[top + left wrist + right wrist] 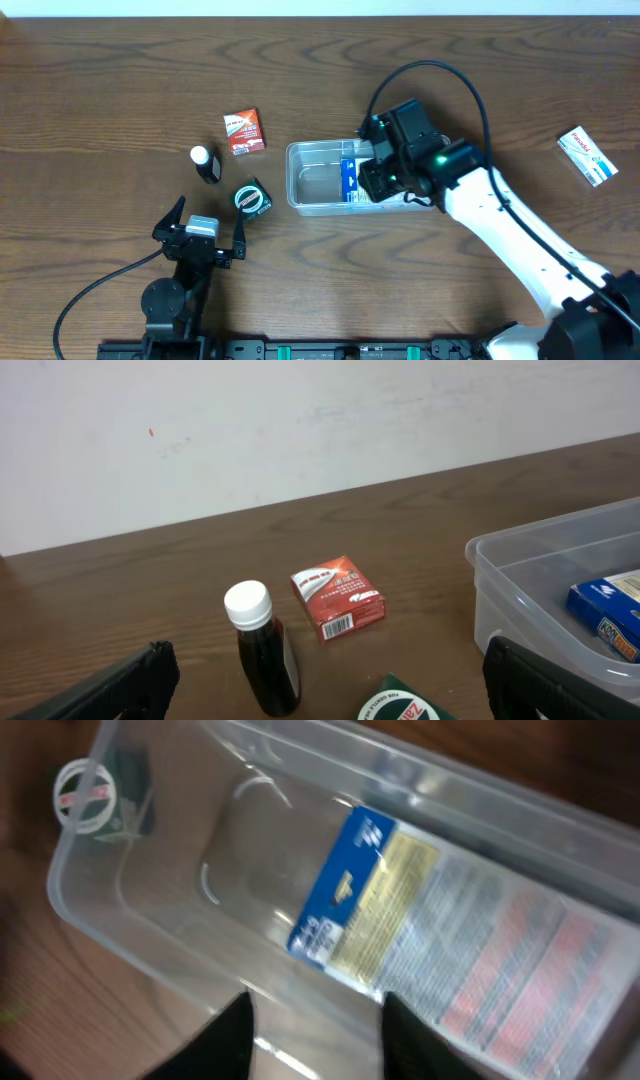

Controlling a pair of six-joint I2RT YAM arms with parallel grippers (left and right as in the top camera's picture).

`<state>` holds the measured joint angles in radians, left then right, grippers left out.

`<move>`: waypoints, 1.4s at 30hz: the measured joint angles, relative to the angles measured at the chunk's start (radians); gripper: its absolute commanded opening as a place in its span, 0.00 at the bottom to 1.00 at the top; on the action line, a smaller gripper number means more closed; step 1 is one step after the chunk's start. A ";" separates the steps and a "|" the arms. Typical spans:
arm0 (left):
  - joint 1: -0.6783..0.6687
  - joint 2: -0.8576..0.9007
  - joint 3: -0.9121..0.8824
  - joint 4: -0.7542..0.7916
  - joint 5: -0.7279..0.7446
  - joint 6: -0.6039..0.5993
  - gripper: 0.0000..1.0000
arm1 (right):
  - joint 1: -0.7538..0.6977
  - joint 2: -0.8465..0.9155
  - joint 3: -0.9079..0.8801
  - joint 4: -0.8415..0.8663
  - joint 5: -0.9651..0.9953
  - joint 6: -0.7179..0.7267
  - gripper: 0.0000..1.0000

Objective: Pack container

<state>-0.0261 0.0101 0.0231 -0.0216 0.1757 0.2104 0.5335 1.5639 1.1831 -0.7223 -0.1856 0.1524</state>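
container (310,186) holds a blue box (349,180), right gripper (315,1005) spread over it

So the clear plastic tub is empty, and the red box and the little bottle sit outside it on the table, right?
No. The container is not empty: a blue and yellow box lies inside it, as the right wrist view shows. The red box and the bottle do sit outside it on the table.
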 measured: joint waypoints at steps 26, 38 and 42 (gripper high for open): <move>0.000 0.000 0.000 0.000 0.000 0.000 0.98 | 0.076 0.368 0.138 0.164 -0.053 0.021 0.34; 0.000 0.000 0.000 0.000 0.000 0.000 0.98 | 0.115 0.409 0.138 0.177 -0.066 0.082 0.21; 0.000 0.000 0.000 0.000 0.000 0.000 0.98 | 0.115 0.409 0.138 0.163 -0.053 0.097 0.21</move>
<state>-0.0261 0.0101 0.0231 -0.0216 0.1761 0.2104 0.6487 1.9732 1.3212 -0.5591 -0.2382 0.2493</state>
